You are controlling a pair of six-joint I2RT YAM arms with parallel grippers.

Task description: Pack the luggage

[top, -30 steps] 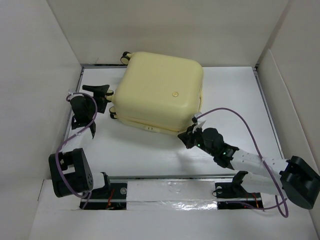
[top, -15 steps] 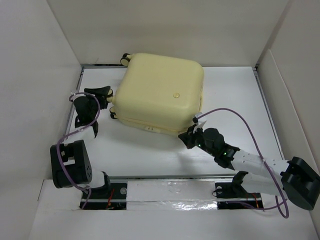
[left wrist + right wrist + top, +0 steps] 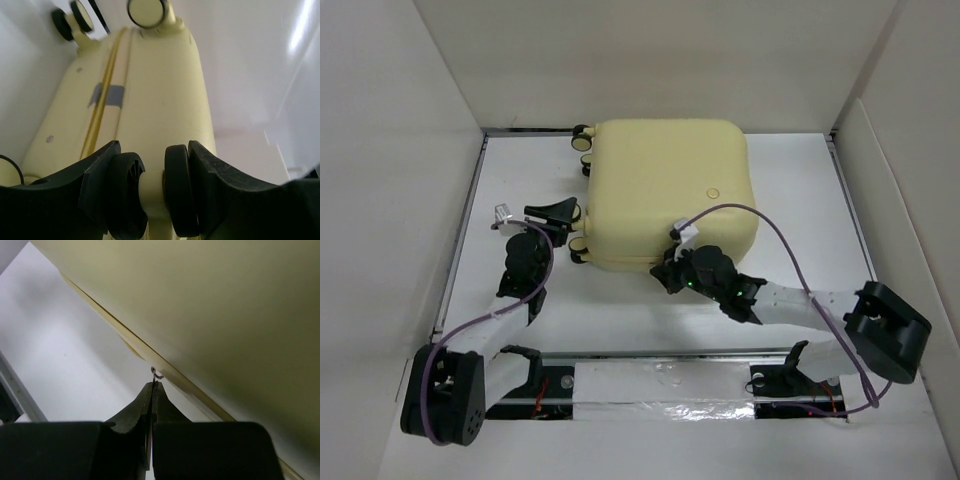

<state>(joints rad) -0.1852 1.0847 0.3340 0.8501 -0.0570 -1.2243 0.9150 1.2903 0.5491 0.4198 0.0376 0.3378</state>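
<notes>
The luggage (image 3: 670, 190), a pale yellow hard-shell suitcase, lies shut and flat on the white table. My left gripper (image 3: 566, 214) is at its left side. In the left wrist view the left gripper (image 3: 154, 165) is shut on a twin black wheel (image 3: 127, 195) of the luggage (image 3: 160, 90), one disc against each finger. My right gripper (image 3: 670, 275) is at the suitcase's near edge. In the right wrist view the right gripper (image 3: 152, 385) is shut, pinching a small metal zipper pull (image 3: 156, 374) on the seam of the luggage (image 3: 210, 300).
White walls (image 3: 410, 150) close in the table on the left, back and right. Two more wheels (image 3: 583, 140) stick out at the luggage's far left corner. A purple cable (image 3: 790, 240) arcs over the right arm. A metal rail (image 3: 660, 355) runs along the near edge.
The luggage has turned and shifted to the right. My left gripper moved in and closed on a wheel. The right gripper moved left along the near edge, staying shut.
</notes>
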